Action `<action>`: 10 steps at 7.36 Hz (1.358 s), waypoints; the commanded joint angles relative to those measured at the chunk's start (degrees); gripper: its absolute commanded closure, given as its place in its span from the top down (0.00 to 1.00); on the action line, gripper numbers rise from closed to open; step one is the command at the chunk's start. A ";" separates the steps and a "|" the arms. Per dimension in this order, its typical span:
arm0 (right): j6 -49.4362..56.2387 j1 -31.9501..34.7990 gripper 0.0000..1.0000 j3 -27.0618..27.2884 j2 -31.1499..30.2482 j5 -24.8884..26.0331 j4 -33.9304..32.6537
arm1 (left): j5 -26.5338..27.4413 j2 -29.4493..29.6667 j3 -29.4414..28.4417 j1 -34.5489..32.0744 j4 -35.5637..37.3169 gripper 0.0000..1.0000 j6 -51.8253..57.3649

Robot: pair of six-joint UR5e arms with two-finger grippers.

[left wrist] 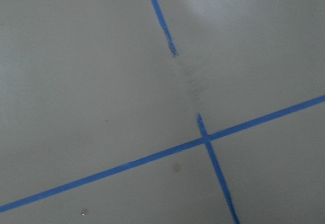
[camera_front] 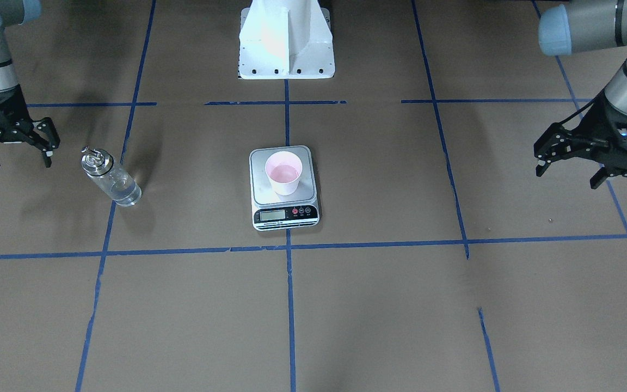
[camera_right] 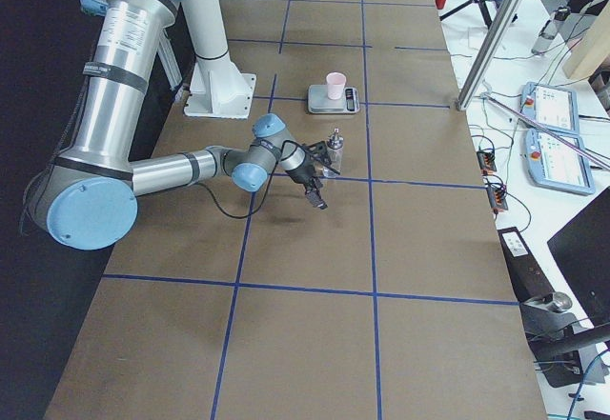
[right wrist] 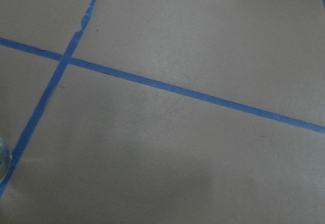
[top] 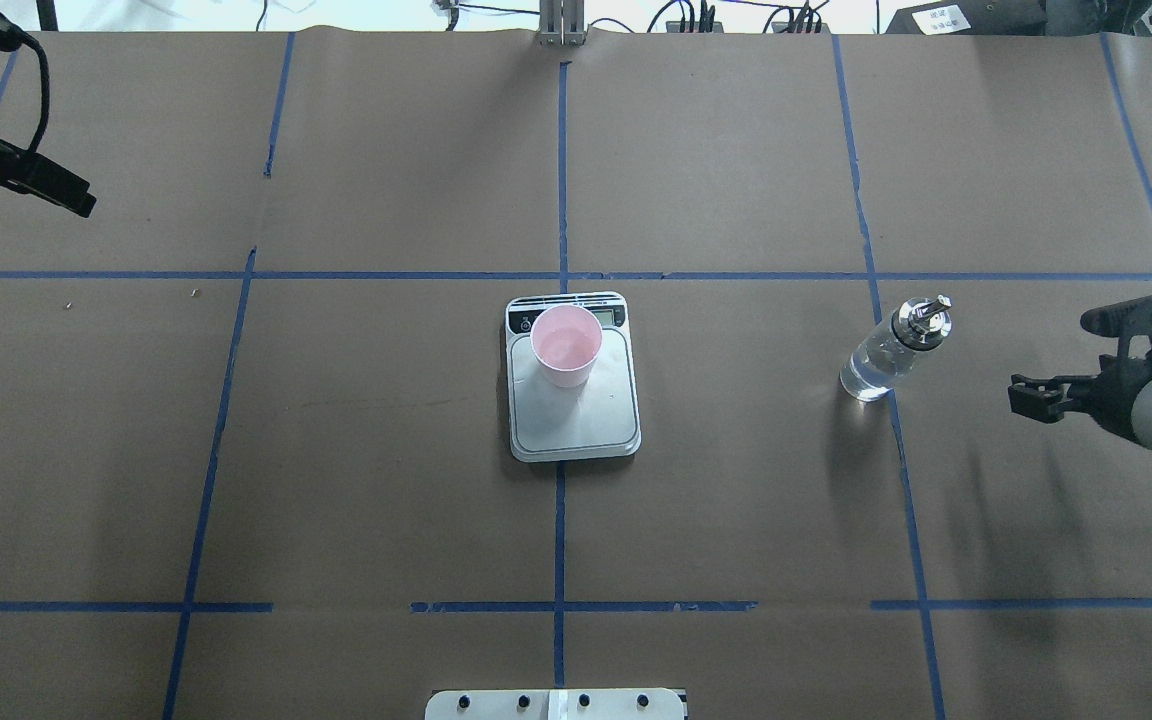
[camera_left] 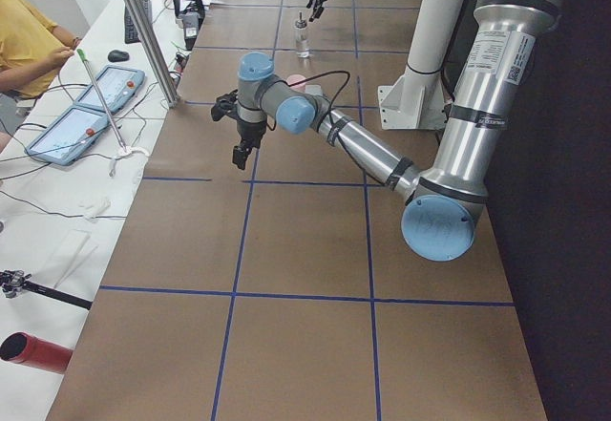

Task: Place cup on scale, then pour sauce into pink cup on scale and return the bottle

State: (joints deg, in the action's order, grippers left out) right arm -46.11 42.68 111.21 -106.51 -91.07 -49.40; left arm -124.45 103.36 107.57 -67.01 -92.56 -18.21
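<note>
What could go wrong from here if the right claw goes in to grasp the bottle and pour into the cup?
1. The slim bottle stands free beside the open right claw; a finger clipping it could topple it.
2. The cup has a small mouth and sits toward the display end of the scale, so a misjudged pour might wet the buttons.
</note>
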 commanded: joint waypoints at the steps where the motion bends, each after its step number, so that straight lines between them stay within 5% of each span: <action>1: 10.73 18.84 1.00 -9.20 9.50 -20.64 -4.43 | -5.09 -3.23 -2.01 -8.10 -0.34 1.00 6.06; 3: 26.78 27.76 1.00 -15.31 20.07 -24.86 -18.89 | -7.74 -8.68 -4.54 -15.29 -0.51 1.00 6.33; 5: 38.60 33.31 1.00 -15.67 23.88 -28.61 -33.24 | -10.10 -8.35 -11.12 -20.70 -1.83 1.00 16.22; 7: 40.92 39.83 1.00 -19.09 21.19 -40.73 -34.53 | -10.46 -6.50 -18.62 -24.98 -2.73 1.00 23.04; 10: 51.62 41.51 1.00 -18.58 17.39 -40.42 -42.04 | -14.68 -5.19 -22.76 -25.01 4.78 1.00 22.43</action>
State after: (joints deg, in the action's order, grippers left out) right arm 1.73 83.53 92.25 -88.20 -131.52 -86.94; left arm -138.36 97.44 85.81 -92.04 -92.52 4.32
